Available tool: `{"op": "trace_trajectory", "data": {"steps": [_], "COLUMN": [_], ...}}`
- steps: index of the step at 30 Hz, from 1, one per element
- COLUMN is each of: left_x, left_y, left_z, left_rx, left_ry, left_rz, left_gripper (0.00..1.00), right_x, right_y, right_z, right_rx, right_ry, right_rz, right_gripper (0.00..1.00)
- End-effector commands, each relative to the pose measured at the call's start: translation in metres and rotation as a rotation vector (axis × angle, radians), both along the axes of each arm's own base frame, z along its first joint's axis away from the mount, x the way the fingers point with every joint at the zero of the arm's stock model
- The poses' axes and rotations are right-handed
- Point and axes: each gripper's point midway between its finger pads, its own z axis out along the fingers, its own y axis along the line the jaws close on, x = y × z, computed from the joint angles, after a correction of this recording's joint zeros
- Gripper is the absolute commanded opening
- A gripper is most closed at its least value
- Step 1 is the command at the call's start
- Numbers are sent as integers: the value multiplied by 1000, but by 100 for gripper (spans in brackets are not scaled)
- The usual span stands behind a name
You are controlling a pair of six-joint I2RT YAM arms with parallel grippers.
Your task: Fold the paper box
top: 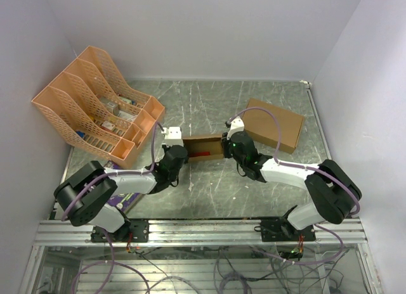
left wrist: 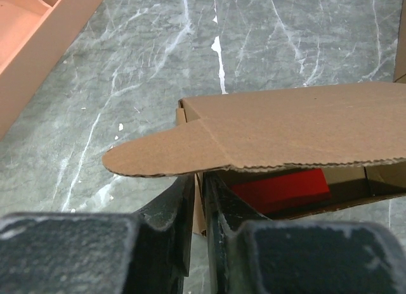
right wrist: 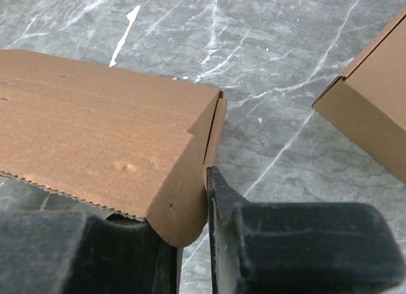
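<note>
The thin brown cardboard paper box [top: 204, 146], mid-frame, looks light and crease-prone; left gripper [left wrist: 197, 196] and right gripper [right wrist: 192, 205] fingers pinch its end walls.

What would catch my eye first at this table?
At the middle of the table, the left claw and the right claw each pinch one end of a small brown paper box, its lid ajar over something red inside. A peach file rack stands at the far left, and a larger cardboard box lies at the far right.
</note>
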Motion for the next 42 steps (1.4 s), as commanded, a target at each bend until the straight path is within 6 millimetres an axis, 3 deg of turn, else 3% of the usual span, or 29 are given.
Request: {"op": "trace_trajectory", "data": {"steps": [1,11,20,29,37,42], "left_x": [-3,-12,-25,-53,-93,-103], "left_y": [0,3,4,-4,-20,-26], "left_z": [9,10,21,30,73,110], "left_rx": [-34,-42,-41,-49,-150,-206], "left_ry": [-15,-6,-6,22,-18,0], "left_rz": [6,-22,-91,-277,-516,-564], "left_gripper": [22,29,44,44,45,49], "right_x": [-2,-7,-12,-21,-35,-45], "right_y": [-2,-4,-3,-10,-20,-22], "right_z": [-1,-4,3,1,-1,-6], "right_rx": [-16,-35,-35,-93,-131,-147], "right_ry": [-2,14,7,32,79,122], "right_rz": [6,27,60,97,144,214], "right_gripper": [19,28,38,46,54,57]}}
